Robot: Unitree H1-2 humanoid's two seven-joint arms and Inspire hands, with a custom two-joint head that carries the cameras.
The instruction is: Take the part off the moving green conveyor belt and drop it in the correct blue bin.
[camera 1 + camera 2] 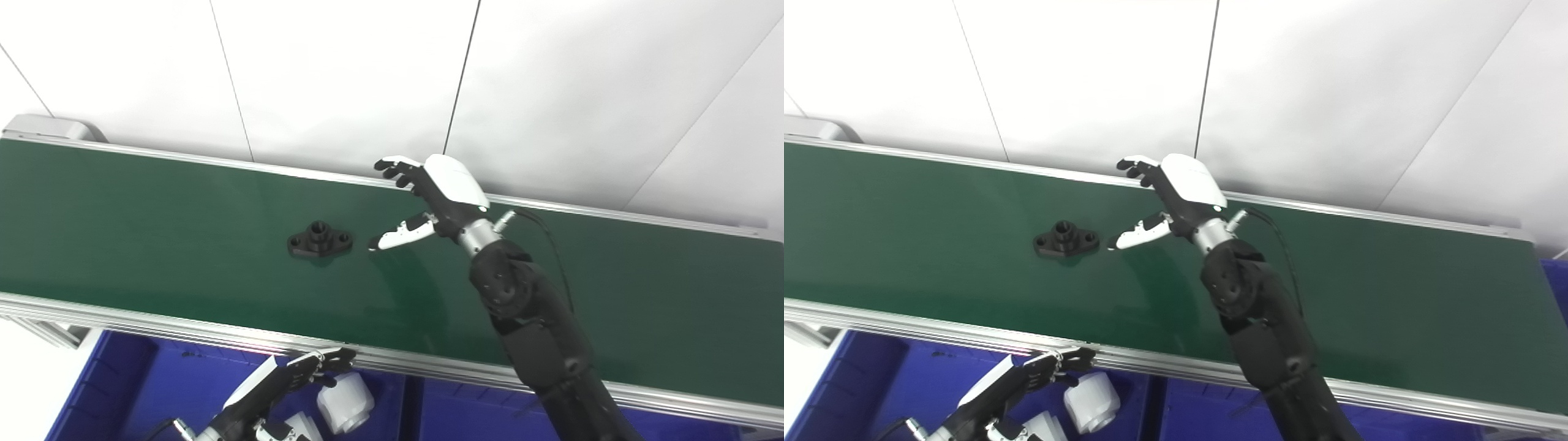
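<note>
- The left hand (275, 383) waits nearest the camera, low over a blue bin (116, 380) on the near side of the conveyor, its fingers loosely curled and holding nothing; white cylinders (345, 401) lie in the bin just beneath it.
- Between the bin and the belt runs the conveyor's silver rail (153, 321).
- On the green belt (153, 202), a black part (320, 239) lies flat, about midway between the near and far rails and left of the belt's centre in view.
- The right hand (429, 205) hangs over the belt just to the right of the part, fingers spread and thumb reaching toward it, empty; the thumb tip is near the part and appears clear of it.
- The part is a small matt black flange: an oval base plate with a bolt hole at each end and a short raised collar, bored through, in the middle.
- It looks rigid, and probably light for its size if it is moulded plastic, though the material cannot be told from here.
- It seems neither fragile nor soft; a firm grip should not harm it.
- The flat base sits low on the belt and offers little to pinch, so the raised collar looks the better hold, thumb on one side and fingers on the other.
- A grab across the narrow waist of the plate is the likely alternative.
</note>
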